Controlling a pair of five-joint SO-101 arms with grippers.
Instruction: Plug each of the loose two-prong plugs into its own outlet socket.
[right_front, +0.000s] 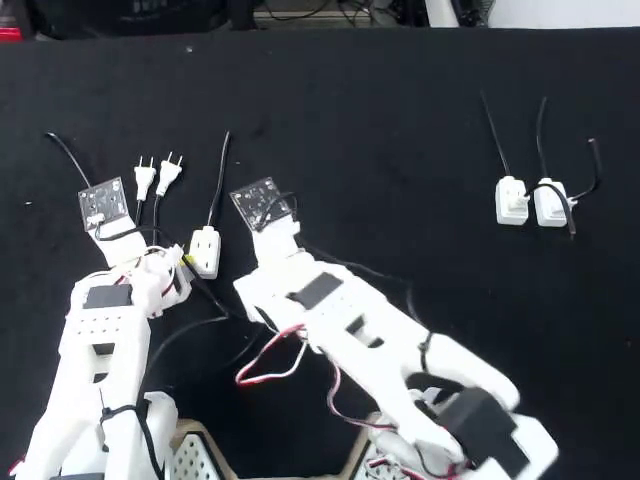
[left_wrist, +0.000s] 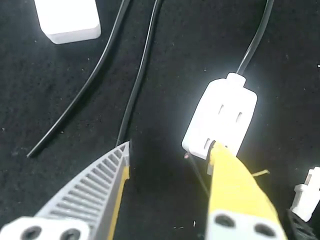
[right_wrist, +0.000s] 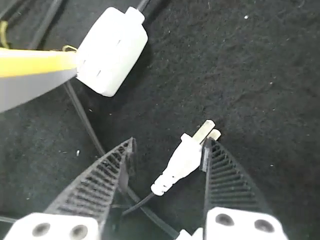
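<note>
One plug (right_wrist: 182, 159) lies inside the open right end effector (right_wrist: 168, 142) — open left end effector (left_wrist: 168, 146) touches a socket (left_wrist: 220, 117).

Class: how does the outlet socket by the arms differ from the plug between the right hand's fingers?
The outlet socket is a broad block with slots; the plug is slim with two prongs. A yellow finger of the left hand touches the outlet socket; the plug lies within the open right hand, beside one finger. Both are white with black cords.
</note>
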